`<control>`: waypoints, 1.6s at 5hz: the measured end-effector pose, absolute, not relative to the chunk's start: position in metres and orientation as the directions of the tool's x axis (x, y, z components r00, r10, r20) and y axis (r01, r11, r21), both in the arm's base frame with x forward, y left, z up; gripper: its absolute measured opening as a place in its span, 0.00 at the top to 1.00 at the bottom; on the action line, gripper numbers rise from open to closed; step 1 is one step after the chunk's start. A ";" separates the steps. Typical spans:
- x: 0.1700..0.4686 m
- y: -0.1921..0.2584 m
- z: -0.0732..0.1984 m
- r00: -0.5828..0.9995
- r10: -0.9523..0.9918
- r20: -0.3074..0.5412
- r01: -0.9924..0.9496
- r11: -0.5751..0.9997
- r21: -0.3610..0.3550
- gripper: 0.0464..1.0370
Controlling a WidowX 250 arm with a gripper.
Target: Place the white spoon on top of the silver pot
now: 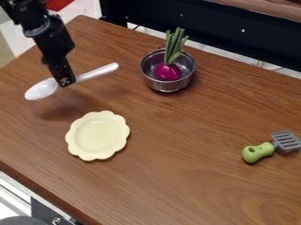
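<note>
White spoon: the spoon (41, 89) is held above the table (176, 180), its bowl toward the left side and its handle slanting up to the right; the handle's tip is near the pot's left side, with a gap between.
Black gripper: the gripper (67, 82) hangs down at the upper left, its fingers pinching the spoon between bowl and handle.
Silver pot: the pot (167, 86) stands upright near the table's back edge, its open rim facing up; a purple vegetable (167, 71) sits inside, green leaves rising above the rim.
Yellow plate: the scalloped plate (97, 135) lies flat below the spoon in the view, well apart from the pot.
Green-handled spatula: the spatula (258, 152) lies by the view's right edge, its slotted grey head angled up and right.
Wooden table: brown wood runs between spoon and pot, and a broader stretch between plate and spatula.
Table edges: the back edge slants down to the right before a dark panel (206, 28); the front edge crosses the lower left.
</note>
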State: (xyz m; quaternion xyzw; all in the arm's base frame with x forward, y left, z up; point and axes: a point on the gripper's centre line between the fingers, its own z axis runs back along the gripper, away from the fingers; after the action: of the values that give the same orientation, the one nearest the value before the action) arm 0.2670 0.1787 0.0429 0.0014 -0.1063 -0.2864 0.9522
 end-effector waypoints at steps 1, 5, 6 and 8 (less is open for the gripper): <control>0.268 0.171 0.055 0.796 -0.567 0.211 0.565 0.821 0.076 0.97; 0.326 0.103 0.073 0.650 -0.734 0.197 0.723 0.677 0.137 0.97; 0.340 0.087 0.073 0.595 -0.778 0.202 0.775 0.622 0.111 0.97; 0.367 0.057 0.064 0.548 -0.812 0.200 0.806 0.577 0.130 0.98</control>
State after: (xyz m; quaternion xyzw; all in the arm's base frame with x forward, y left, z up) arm 0.3672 0.0567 0.0641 0.0116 -0.1196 -0.4599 0.8798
